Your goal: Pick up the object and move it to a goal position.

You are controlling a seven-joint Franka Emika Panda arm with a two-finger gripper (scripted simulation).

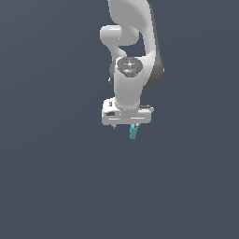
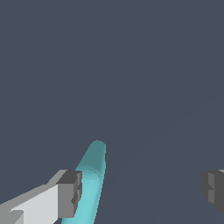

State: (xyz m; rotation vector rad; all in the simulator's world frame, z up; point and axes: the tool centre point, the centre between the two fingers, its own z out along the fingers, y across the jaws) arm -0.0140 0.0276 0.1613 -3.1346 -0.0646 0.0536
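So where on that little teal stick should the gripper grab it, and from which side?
Probably mid-length, across its narrow width, coming from above. The teal stick is slim and elongated, lying beside one finger of the gripper, whose jaws stand wide apart and would likely need centring over it first.

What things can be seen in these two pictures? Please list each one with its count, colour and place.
object: one, teal-cyan, slim and stick-like; just below the hand in the exterior view, beside one finger in the wrist view.
surface: one, plain dark grey-blue, fills the background.
arm: one, white with grey joints; comes down from the top of the exterior view.
gripper: one, white hand with dark grey pads; jaws wide apart, only one pad next to the object.
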